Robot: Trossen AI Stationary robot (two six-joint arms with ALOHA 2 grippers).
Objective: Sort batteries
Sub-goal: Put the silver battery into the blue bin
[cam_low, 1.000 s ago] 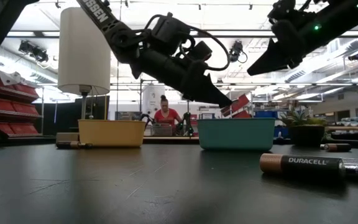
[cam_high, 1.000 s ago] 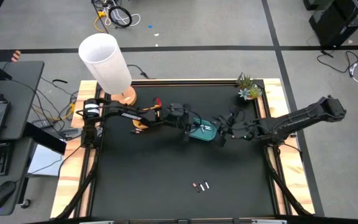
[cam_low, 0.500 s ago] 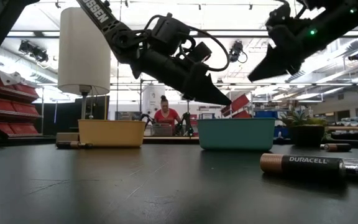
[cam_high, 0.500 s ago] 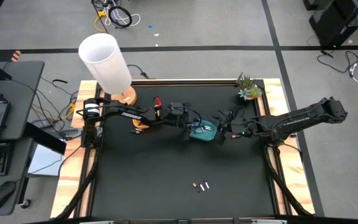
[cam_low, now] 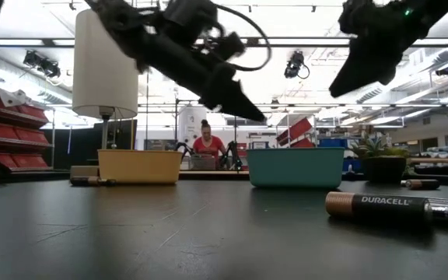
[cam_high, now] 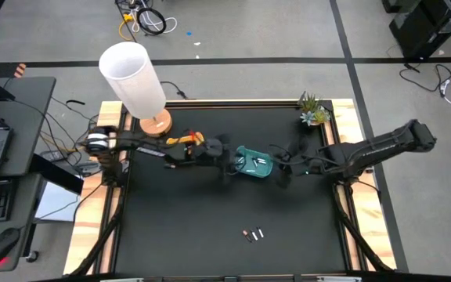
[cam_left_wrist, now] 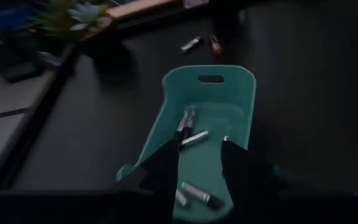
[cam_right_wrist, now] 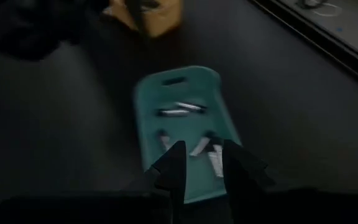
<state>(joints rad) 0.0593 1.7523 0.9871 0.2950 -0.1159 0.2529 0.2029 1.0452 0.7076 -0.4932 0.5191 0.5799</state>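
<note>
A teal tray (cam_high: 254, 163) stands mid-table with several batteries (cam_left_wrist: 194, 138) lying in it, some dark, some silver (cam_right_wrist: 182, 110). A yellow tray (cam_high: 185, 142) stands to its left. My left gripper (cam_left_wrist: 197, 165) hovers open over the teal tray's left end (cam_high: 227, 161), with nothing between its fingers. My right gripper (cam_right_wrist: 202, 163) hovers open above the tray's right end (cam_high: 280, 169), also holding nothing. Three loose batteries (cam_high: 253, 234) lie on the table near the front; the low view shows one of them, dark with a copper end (cam_low: 376, 204).
A white lamp (cam_high: 135, 78) stands at the far left corner and a small plant (cam_high: 312, 110) at the far right corner. Two more batteries (cam_left_wrist: 201, 43) lie on the table beyond the teal tray, on its right side. Bare black tabletop (cam_high: 178, 219) spreads toward the front.
My left gripper has drawn back from over the middle of the teal tray toward the table's left and risen a little. My right gripper has turned at the wrist and lifted slightly while staying by the tray's right end. The trays and loose batteries have not moved.
</note>
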